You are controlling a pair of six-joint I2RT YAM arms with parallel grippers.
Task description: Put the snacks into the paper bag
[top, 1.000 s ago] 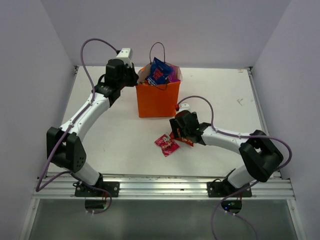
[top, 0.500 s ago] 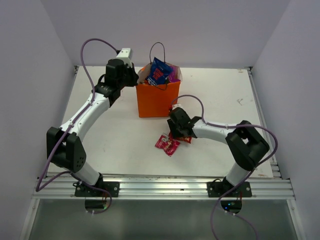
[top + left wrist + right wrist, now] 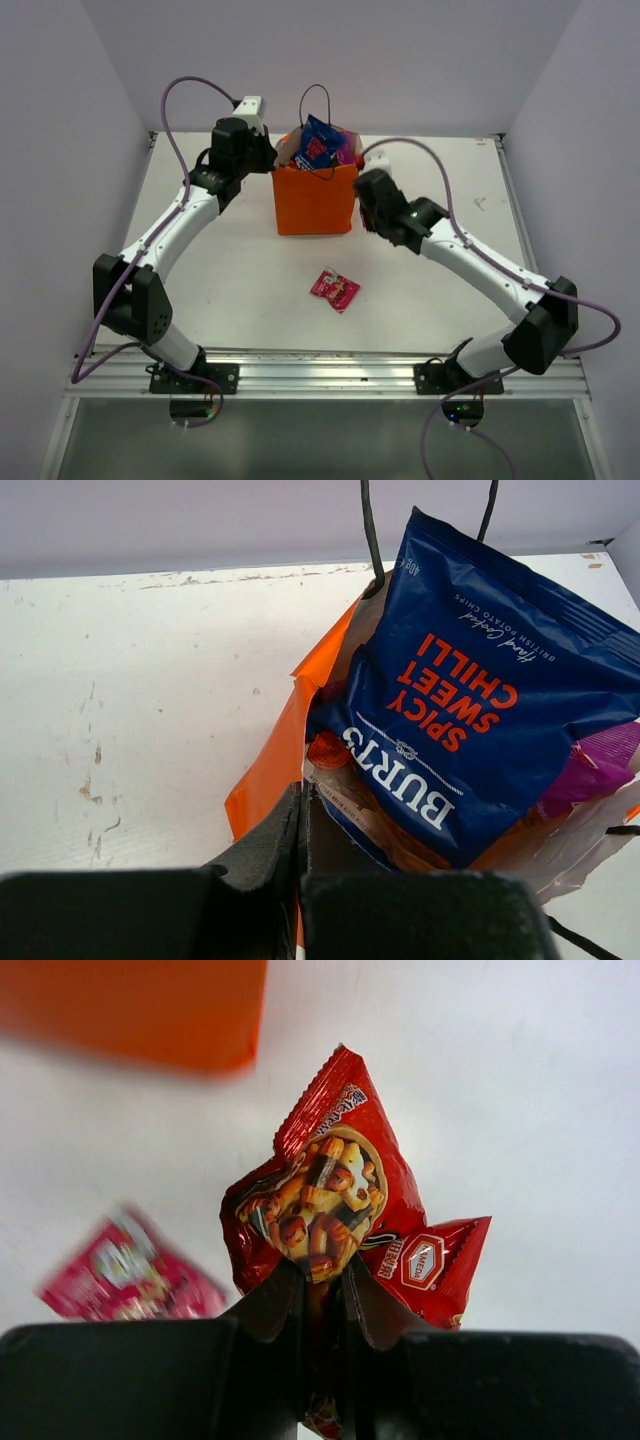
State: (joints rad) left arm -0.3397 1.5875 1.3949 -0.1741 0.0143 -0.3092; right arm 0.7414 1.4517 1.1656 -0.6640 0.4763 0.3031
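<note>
right fingers (image 3: 275, 1305) clamp the red-yellow packet (image 3: 330, 1190) by its lower edge, aloft beside the orange paper bag (image 3: 313, 205); left fingers (image 3: 265, 845) pinch its rim. the blue burts bag (image 3: 470, 700) crowds the mouth, so the packet may snag and tumble to the tabletop (image 3: 240, 270).

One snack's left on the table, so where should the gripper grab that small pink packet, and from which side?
I'd come straight down from above and pinch across the narrow width of the small pink packet. It lies flat and skewed on the table, nothing crowding it, so align the grip to match.
</note>
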